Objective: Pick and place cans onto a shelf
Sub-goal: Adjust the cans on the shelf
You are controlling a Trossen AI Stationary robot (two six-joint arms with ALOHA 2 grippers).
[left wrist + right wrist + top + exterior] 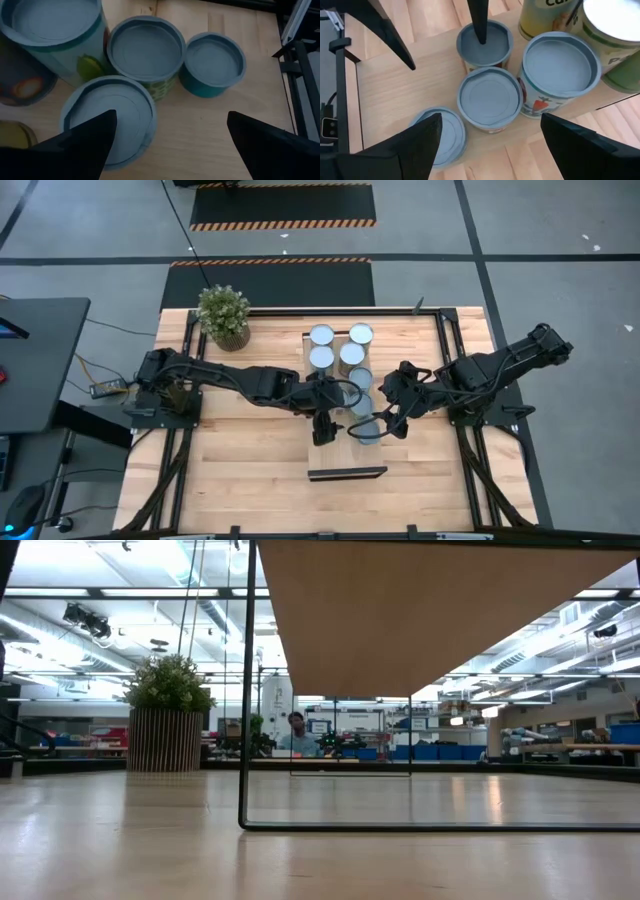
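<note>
Several silvery cans (340, 345) stand upright in two rows on the raised light-wood shelf (330, 455); the low view shows only the shelf's underside (420, 610). My left gripper (322, 428) hovers open over the nearer cans (145, 50), with one can (107, 120) partly under one finger. My right gripper (382, 423) is open above the shelf from the right; in its wrist view a can (490, 100) lies ahead between its fingers (490, 145). Both grippers are empty.
A potted plant (223, 315) stands at the table's far left and also shows in the low view (167, 710). The shelf's black metal frame (245, 690) stands on the tabletop. The shelf's near end is bare. A person (296, 730) sits in the room behind.
</note>
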